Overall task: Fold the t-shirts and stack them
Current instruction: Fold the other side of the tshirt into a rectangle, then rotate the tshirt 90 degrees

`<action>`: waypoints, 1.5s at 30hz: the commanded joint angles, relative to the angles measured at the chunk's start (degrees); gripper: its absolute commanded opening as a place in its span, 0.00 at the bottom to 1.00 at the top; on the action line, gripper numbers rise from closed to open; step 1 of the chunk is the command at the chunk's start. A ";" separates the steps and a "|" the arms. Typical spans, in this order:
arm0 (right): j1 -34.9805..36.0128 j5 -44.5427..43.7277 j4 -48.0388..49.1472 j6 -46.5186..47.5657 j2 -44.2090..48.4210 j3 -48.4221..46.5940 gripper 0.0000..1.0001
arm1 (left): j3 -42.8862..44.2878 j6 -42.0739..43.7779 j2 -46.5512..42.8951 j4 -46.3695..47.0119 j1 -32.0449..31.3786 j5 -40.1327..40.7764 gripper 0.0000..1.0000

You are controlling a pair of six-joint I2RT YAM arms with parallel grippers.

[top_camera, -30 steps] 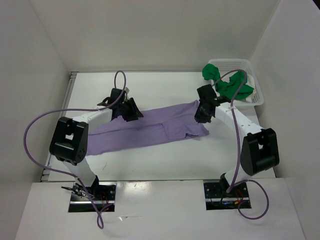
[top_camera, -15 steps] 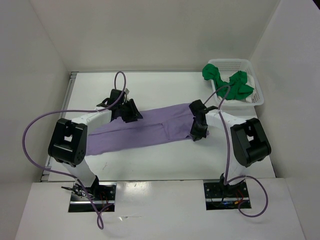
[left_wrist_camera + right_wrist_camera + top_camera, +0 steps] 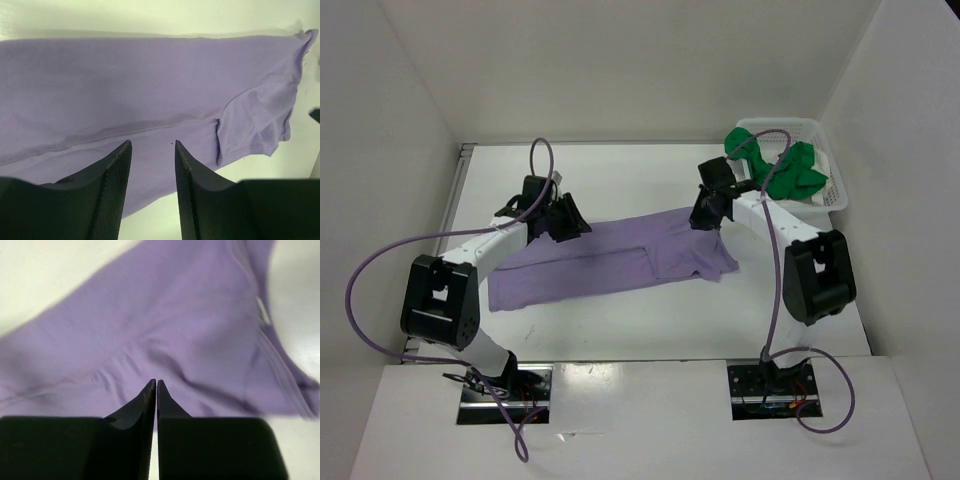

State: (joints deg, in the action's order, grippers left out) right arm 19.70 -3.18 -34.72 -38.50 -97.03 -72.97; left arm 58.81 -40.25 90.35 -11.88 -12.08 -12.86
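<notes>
judging by how things lie, you are early in the job. the lavender shirt [image 3: 610, 258] lies on the table [image 3: 620, 175] between the arms and seems doubled lengthwise into a long band, with the crosswise folds yet to do. the green shirt [image 3: 790, 175] sits bunched in the basket [image 3: 820, 128] at the far right; no white one shows clearly. your left gripper [image 3: 150, 145] hovers over the band, fingers parted, holding nothing. your right gripper [image 3: 156, 382] has its fingers pressed together above the cloth; whether a pinch is caught, i cannot tell.
</notes>
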 commanded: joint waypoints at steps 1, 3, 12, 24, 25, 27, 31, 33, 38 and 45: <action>-0.28 3.00 4.21 -0.08 -7.54 -0.68 0.05 | -0.80 1.93 -2.54 -1.39 -0.14 0.38 0.47; 0.33 4.06 5.00 -0.61 -11.59 -1.91 0.04 | -0.27 2.46 -4.03 -1.91 -0.14 0.38 0.47; 1.39 4.07 4.41 1.32 -30.88 -19.45 0.02 | 1.40 3.51 -5.88 -5.34 -0.14 -3.48 0.47; 5.07 14.26 -3.66 1.38 -55.81 -86.00 0.34 | 2.98 2.73 -11.94 -12.38 -1.99 -1.12 0.49; 5.69 13.30 -6.65 2.72 -55.81 -93.68 0.42 | 2.98 2.72 -11.95 -12.38 -1.99 -1.11 0.49; 6.22 13.29 -16.28 3.61 -55.29 -101.37 0.54 | 2.98 2.19 -12.47 -12.38 -1.99 -1.63 0.50; 9.81 12.42 -27.49 6.76 -50.11 -101.95 0.60 | 2.46 2.19 -13.87 -10.89 -0.85 -0.06 0.48; 15.33 11.71 -28.56 7.64 -46.33 -93.21 0.28 | 1.84 2.19 -14.67 -10.01 2.31 -0.06 0.41; 25.64 5.90 -13.51 5.21 -26.91 -51.24 0.00 | -0.79 3.77 -16.25 -9.48 7.41 -1.20 0.25; 26.26 12.92 19.59 -8.77 -5.01 -8.26 0.41 | -4.49 4.30 -17.49 -8.17 12.08 -1.99 0.27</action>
State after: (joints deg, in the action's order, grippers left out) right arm 48.95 8.45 -31.33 -41.45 -107.22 -86.21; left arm 55.29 -37.45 73.58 -21.96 -0.19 -13.74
